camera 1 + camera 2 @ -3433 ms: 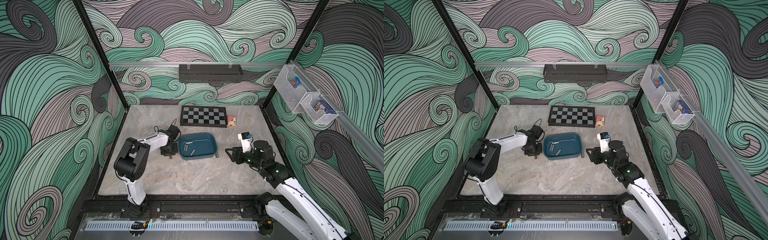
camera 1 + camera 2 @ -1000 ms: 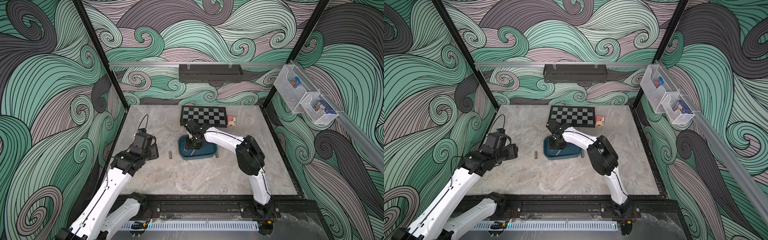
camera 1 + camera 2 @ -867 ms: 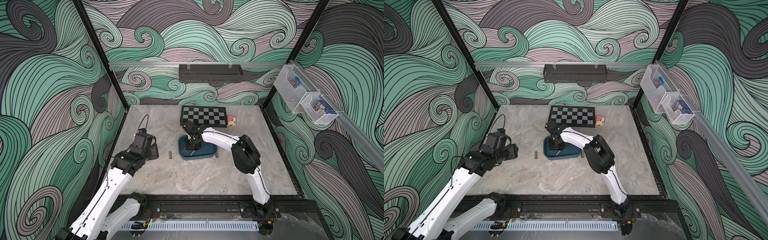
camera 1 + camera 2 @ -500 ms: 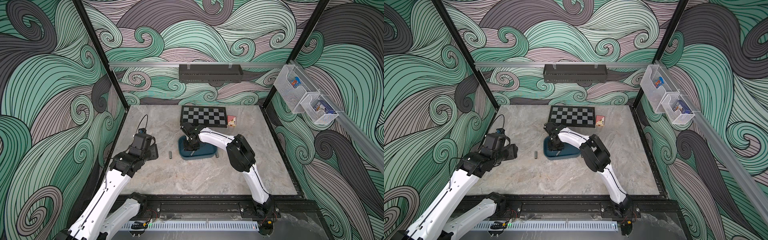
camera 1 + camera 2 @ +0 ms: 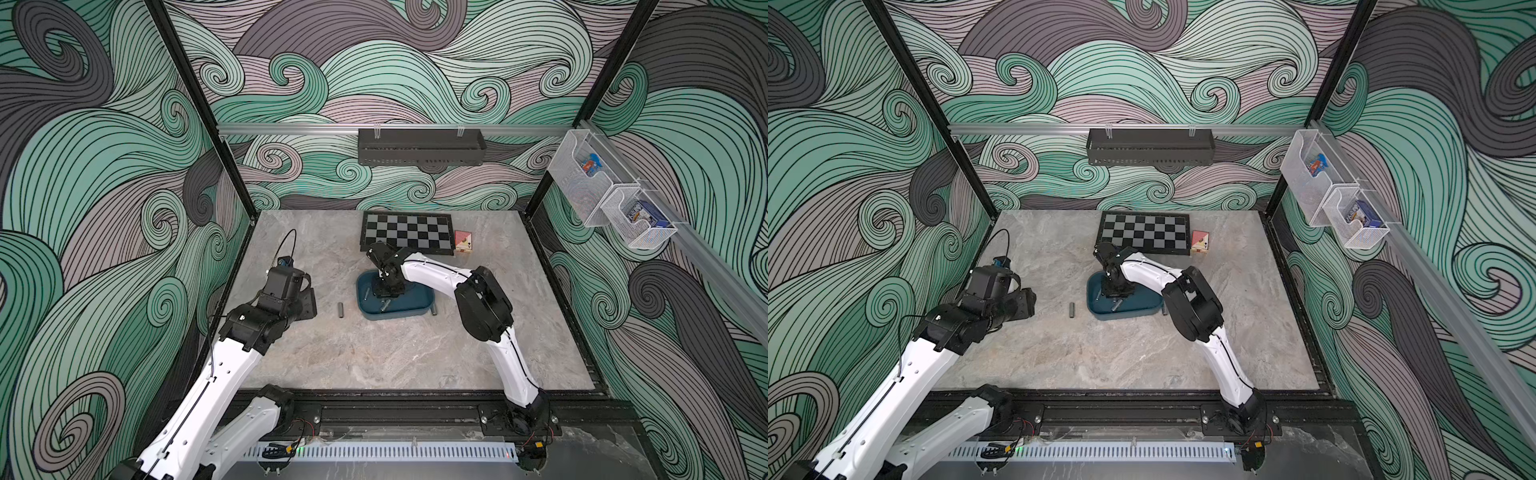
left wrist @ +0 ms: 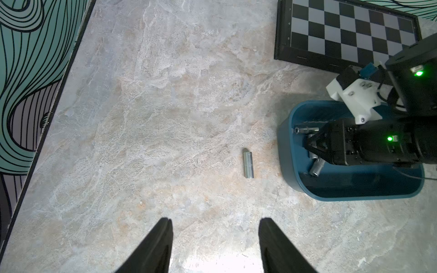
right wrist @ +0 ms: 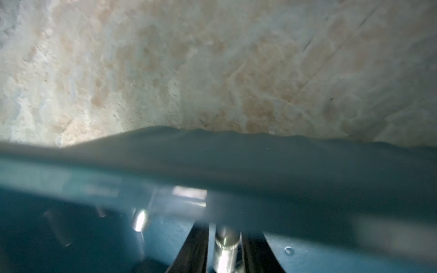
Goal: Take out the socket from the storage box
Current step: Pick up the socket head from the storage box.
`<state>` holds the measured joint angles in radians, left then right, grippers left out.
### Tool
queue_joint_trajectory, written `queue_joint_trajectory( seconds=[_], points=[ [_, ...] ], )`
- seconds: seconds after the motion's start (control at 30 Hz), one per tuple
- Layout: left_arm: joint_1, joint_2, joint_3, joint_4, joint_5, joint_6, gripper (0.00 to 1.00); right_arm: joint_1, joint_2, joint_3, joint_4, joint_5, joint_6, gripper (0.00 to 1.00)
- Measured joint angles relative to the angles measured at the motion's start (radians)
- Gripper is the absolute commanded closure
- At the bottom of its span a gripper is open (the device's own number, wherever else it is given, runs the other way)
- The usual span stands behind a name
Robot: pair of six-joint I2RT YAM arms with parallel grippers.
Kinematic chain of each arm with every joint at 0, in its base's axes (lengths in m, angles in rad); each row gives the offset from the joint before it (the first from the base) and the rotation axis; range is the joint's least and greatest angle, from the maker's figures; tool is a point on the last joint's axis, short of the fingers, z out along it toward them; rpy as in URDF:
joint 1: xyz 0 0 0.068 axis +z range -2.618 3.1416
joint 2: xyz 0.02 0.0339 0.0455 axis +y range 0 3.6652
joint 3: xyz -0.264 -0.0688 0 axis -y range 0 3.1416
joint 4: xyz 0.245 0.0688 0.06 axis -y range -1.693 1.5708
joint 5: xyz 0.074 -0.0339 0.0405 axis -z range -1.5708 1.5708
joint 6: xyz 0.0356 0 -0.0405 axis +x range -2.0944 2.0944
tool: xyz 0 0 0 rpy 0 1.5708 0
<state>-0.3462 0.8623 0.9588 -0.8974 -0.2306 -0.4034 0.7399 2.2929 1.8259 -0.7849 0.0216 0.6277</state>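
The storage box (image 5: 399, 318) (image 5: 1125, 316) is a dark teal tub in mid-table. My right gripper (image 5: 386, 291) (image 5: 1116, 291) reaches down into it. In the right wrist view its fingers (image 7: 196, 250) sit against both sides of an upright silver socket (image 7: 225, 250), beneath the box rim (image 7: 236, 153). Two more sockets (image 6: 306, 129) (image 6: 316, 166) lie inside the box beside the right gripper (image 6: 312, 146). My left gripper (image 5: 309, 305) (image 6: 214, 221) hangs open and empty over bare table, left of the box.
One loose socket (image 5: 340, 309) (image 6: 248, 164) lies on the table left of the box, another (image 5: 433, 309) at its right end. A chessboard (image 5: 407, 232) and a small card box (image 5: 463, 242) lie behind. On the walls hang a black rack (image 5: 419, 151) and white mesh baskets (image 5: 602, 195).
The right gripper's fingers have closed in on the socket inside the box, and the right arm's elbow has swung left. The left arm has drawn back to the left, away from the box.
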Motion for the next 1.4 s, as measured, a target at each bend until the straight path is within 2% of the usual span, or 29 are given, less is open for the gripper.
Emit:
queue_joint_trajectory(
  seconds=[0.1,0.27,0.7,1.03,1.4],
  points=[
    [0.000,0.005,0.000,0.000,0.003,0.001,0.38,0.002,0.000,0.000,0.000,0.015,-0.008,0.73],
    [0.000,0.013,0.000,0.000,0.007,0.003,0.38,0.003,0.000,0.000,0.000,0.035,-0.025,0.82],
    [0.000,0.013,0.000,0.000,0.010,0.004,0.38,0.003,-0.004,0.000,-0.001,0.045,-0.051,0.89],
    [0.000,0.019,0.000,0.001,0.026,0.011,0.38,-0.003,-0.040,-0.008,-0.017,0.048,-0.069,0.90],
    [0.000,0.019,0.000,0.004,0.052,0.013,0.38,-0.029,-0.142,-0.028,-0.030,0.039,-0.087,0.90]
  ],
)
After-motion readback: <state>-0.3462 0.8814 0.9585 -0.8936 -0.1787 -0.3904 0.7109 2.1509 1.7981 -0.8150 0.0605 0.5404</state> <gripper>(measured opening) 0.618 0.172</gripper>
